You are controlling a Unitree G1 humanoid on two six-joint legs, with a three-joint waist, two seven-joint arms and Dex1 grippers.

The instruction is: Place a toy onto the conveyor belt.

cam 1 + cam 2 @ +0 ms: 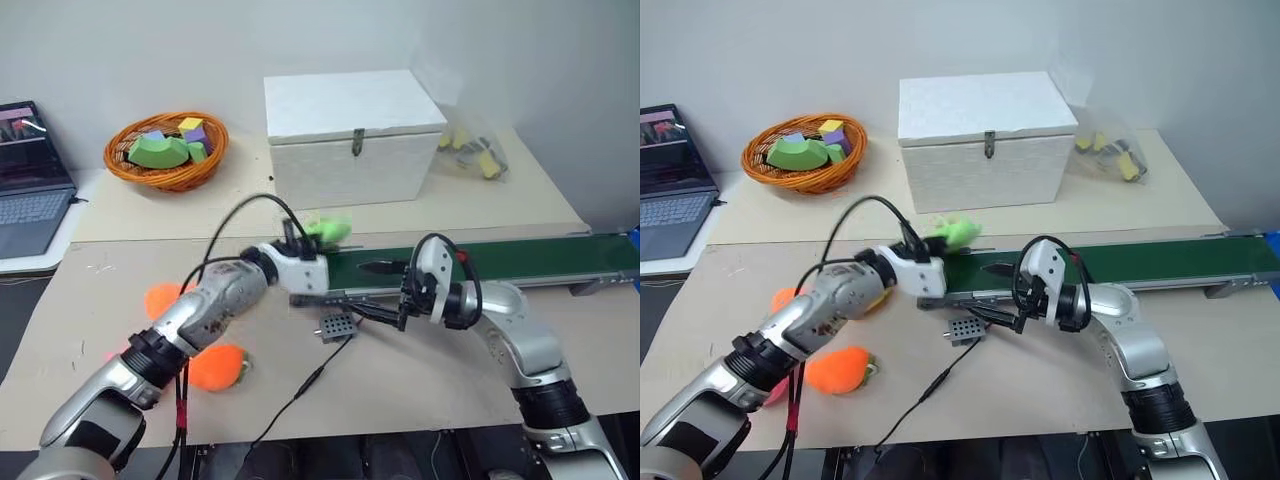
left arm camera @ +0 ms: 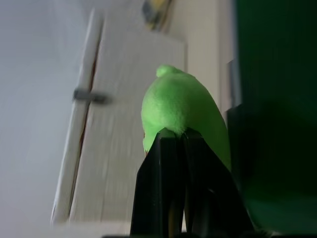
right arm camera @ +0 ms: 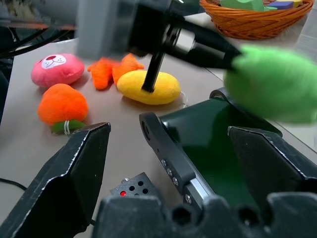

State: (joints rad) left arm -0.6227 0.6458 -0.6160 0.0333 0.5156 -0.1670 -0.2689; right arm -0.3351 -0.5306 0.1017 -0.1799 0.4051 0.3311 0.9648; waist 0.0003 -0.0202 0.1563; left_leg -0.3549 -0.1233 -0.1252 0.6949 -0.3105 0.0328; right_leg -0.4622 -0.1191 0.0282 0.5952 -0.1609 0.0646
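The left gripper (image 1: 322, 233) is clamped on the lime-green plush toy (image 1: 328, 228), which hangs in the air at the centre of the left eye view, just above the left end of the conveyor belt (image 1: 520, 258) and in front of the white box (image 1: 350, 135). The toy is smeared by motion and its face cannot be made out; in the left wrist view the two black fingers (image 2: 171, 163) pinch its lower edge and cover part of it. The belt's left end is partly hidden behind both arms, and its right end is cut off by the frame edge. The right gripper (image 3: 168, 158) stands with its fingers wide apart beside the belt's end roller, holding nothing. At lower left, an orange plush (image 1: 215, 367) lies on the table (image 1: 420, 380); another orange shape (image 1: 163, 298) is mostly hidden behind the left arm. A wicker basket (image 1: 167, 150) of foam blocks sits upper left.
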